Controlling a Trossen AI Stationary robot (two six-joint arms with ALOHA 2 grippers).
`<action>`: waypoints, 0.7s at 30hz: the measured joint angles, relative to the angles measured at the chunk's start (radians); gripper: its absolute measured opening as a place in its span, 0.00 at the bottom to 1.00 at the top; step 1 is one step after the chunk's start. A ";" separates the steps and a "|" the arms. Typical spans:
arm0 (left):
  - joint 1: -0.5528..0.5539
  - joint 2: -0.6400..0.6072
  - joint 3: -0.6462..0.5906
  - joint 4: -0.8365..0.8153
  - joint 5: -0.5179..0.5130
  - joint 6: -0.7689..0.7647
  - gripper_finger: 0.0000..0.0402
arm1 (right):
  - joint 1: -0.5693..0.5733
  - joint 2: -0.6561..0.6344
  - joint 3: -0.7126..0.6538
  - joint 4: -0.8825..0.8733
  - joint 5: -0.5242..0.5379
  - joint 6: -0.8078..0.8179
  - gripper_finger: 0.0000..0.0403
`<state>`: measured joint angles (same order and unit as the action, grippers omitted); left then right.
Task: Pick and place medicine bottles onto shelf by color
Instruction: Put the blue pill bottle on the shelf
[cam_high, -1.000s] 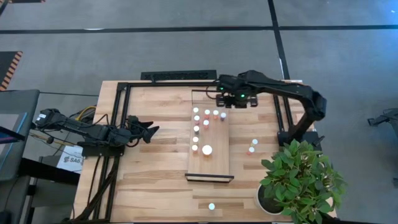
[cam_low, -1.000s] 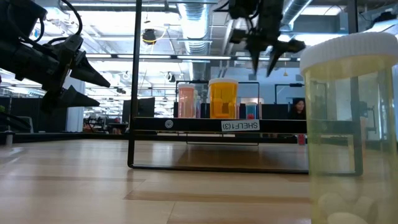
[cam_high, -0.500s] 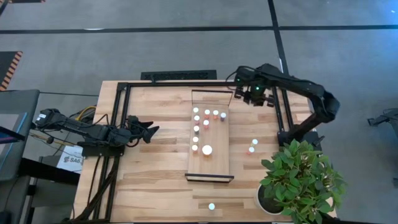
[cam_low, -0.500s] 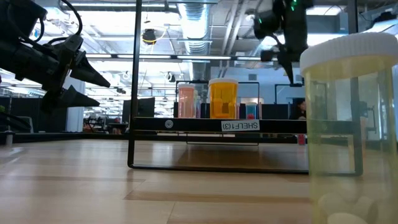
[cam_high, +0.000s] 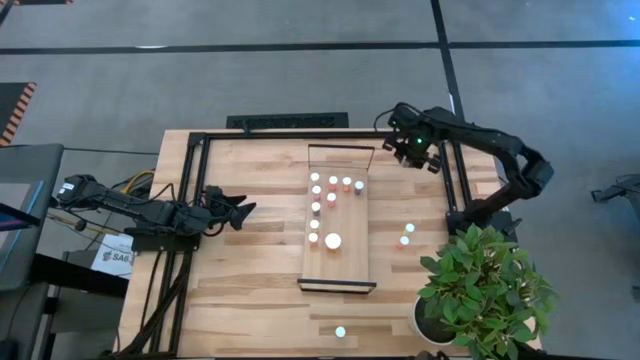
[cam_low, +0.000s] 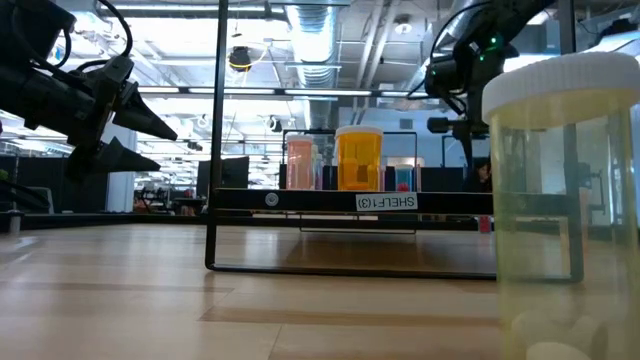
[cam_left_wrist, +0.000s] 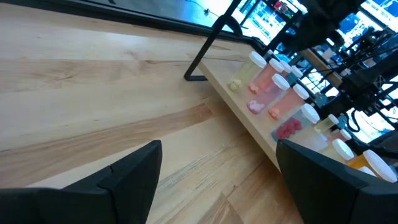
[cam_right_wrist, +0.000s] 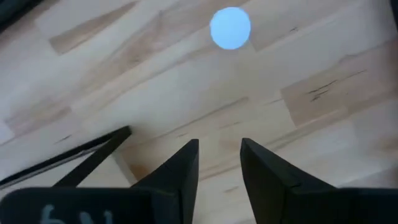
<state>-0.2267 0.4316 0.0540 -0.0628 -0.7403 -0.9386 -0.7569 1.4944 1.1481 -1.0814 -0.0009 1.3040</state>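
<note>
On the table right of the shelf (cam_high: 336, 240), light, rigid, smooth medicine bottles (cam_high: 405, 240) are best pinched below the cap; the empty right gripper (cam_right_wrist: 219, 163) is seen slightly parted

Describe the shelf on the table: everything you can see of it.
The shelf is a long, narrow, pale smooth wooden board raised above the slatted tabletop on a black metal frame, between the two arms. A thin dark rail frames each short end; the near end carries a small label reading SHELF. White-capped medicine bottles stand upright on its far two thirds, in a short row and a column, with one larger-capped bottle toward the middle. Its near third is bare. Neither gripper touches it.
</note>
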 joint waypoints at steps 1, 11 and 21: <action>0.000 0.000 0.000 0.000 0.000 0.000 0.75 | -0.007 0.000 -0.009 0.008 0.000 0.002 0.36; 0.000 0.000 0.000 0.000 0.000 0.000 0.75 | -0.020 0.000 -0.015 0.023 0.003 0.099 0.65; 0.000 0.000 0.000 0.000 0.000 0.000 0.75 | 0.034 0.000 -0.015 0.018 0.190 0.139 0.76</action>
<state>-0.2267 0.4313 0.0540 -0.0628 -0.7403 -0.9386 -0.7224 1.4948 1.1336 -1.0638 0.1889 1.4432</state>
